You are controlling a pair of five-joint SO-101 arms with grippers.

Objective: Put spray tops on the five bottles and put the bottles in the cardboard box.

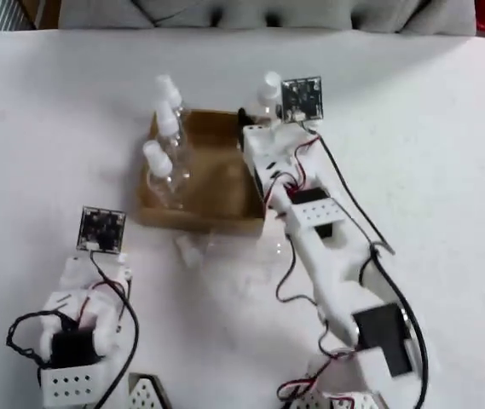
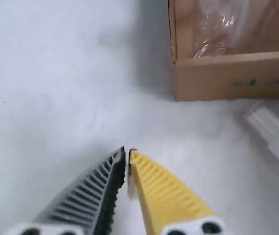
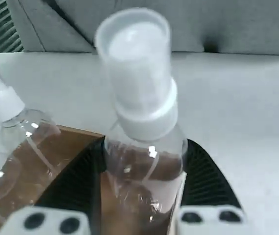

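Three bottles point(image 1: 168, 123) with tops fitted stand in the cardboard box point(image 1: 216, 218), to one side of the right pincer point(image 3: 145, 147). That pincer is clamped on a fourth bottle point(image 3: 144, 188), its spray top point(image 3: 137, 73) upright above the jaws, at a corner of the box. I cannot tell whether the base is inside the wall.

Step in hand, as I judge it: placing bottle four.

Next move:
1. Bring the bottle inside the wall, apart from its neighbours.
2. Lower it, then part the jaws.

The left pincer point(image 2: 128, 159) is closed and empty over the worktop point(image 1: 412, 102). Ahead of its tips lies a small clear part point(image 2: 269, 128); cap or top, I cannot tell.
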